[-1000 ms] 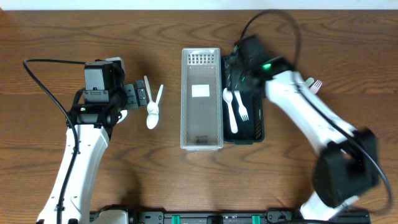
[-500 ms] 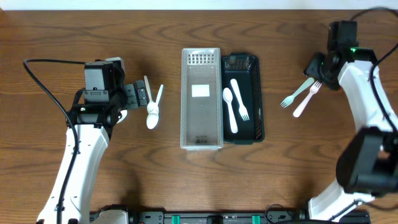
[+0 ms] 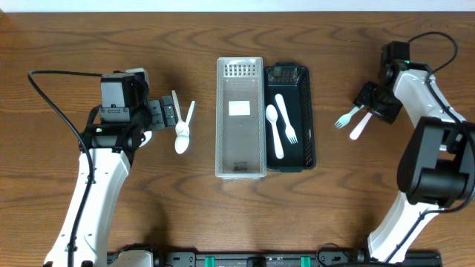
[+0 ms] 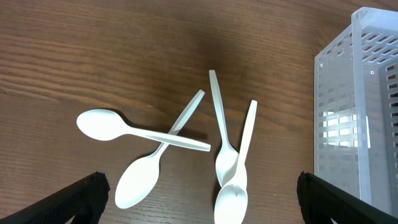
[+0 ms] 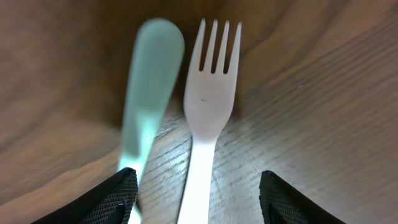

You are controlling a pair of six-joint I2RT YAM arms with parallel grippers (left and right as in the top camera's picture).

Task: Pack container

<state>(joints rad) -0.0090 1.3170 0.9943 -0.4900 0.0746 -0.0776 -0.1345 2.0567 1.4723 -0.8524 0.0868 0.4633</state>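
Several white plastic spoons [image 4: 155, 162] lie crossed on the wooden table, also in the overhead view [image 3: 182, 127]. My left gripper [image 3: 165, 113] [image 4: 199, 208] is open and empty, its fingertips [image 4: 81, 199] wide apart just short of the spoons. A white fork [image 5: 208, 124] and a pale green utensil [image 5: 146, 93] lie side by side at the far right [image 3: 355, 122]. My right gripper [image 3: 370, 101] [image 5: 199, 205] is open, low over them, with the white fork's handle between its fingers. A black tray [image 3: 306, 126] holds a white spoon [image 3: 274, 130] and a white fork [image 3: 286, 119].
A clear slotted plastic basket [image 3: 240, 170] stands in the middle against the black tray's left side; its wall shows at the right of the left wrist view [image 4: 367, 106]. A rail [image 3: 260, 259] runs along the table's front edge.
My right arm swung from above the black tray out to the far right and came down over the two utensils there. The left arm and spoons have not moved.
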